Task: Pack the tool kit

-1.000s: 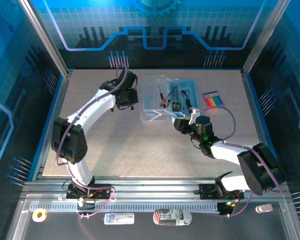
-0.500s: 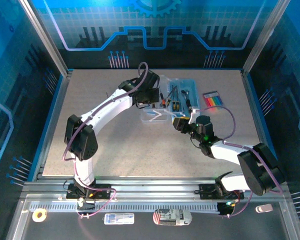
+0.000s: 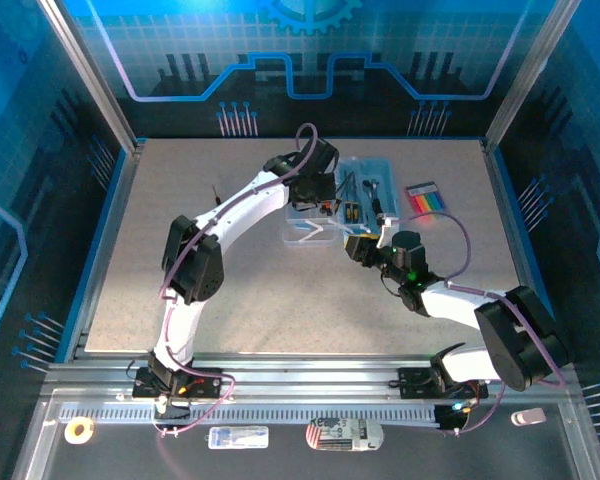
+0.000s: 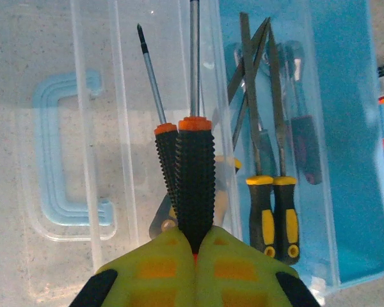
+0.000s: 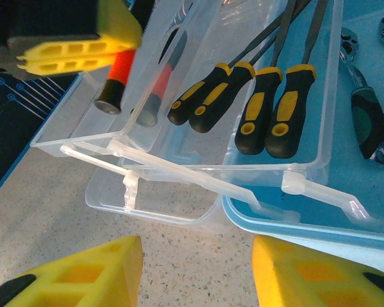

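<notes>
Blue panels closed in the grey speckled table (image 3: 170, 180). Over the clear tray (image 4: 125, 96) of the tool kit, the left gripper (image 4: 193, 246) was pinching a black-handled screwdriver (image 4: 194, 185). Its shaft pointed far, parallel to a second screwdriver (image 4: 150, 77) lying in the tray, so the release looked to be straight down. The right gripper (image 5: 195, 268) stood spread and empty by the kit's near edge.

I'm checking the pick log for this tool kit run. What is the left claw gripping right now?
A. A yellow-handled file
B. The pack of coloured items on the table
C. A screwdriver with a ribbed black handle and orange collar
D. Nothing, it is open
C: the left wrist view shows the left claw shut on the ribbed black handle of the screwdriver, while the yellow-handled files lie loose in the case.
</notes>
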`<state>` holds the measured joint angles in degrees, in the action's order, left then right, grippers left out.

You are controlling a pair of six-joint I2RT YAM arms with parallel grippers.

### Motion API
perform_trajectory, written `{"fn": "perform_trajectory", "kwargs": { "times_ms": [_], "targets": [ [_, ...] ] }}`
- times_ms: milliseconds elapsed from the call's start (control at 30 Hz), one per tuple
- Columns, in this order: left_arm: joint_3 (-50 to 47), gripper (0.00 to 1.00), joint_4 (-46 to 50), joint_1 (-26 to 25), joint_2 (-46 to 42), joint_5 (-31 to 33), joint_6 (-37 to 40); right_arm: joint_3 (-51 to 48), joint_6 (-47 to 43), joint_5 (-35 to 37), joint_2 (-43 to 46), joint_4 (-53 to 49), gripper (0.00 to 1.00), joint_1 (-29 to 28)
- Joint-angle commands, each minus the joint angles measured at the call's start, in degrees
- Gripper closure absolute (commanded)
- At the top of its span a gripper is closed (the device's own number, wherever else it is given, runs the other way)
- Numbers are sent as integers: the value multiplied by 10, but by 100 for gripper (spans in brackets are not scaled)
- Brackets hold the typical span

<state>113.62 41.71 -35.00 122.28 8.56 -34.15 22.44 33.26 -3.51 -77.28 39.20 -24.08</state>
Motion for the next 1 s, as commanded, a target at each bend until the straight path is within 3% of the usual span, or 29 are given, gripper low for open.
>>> {"fn": "perform_trajectory", "kwargs": {
  "times_ms": [0,267,967],
  "targets": [
    [32,95,16,-4,17,10,5,11,3,-6,-9,25,51,-4],
    [36,92,25,0,35,25,11,12,6,-11,-12,24,51,-4],
    [50,61,49,4,36,21,29,16,7,-15,-12,19,51,-4]
  ]
}}
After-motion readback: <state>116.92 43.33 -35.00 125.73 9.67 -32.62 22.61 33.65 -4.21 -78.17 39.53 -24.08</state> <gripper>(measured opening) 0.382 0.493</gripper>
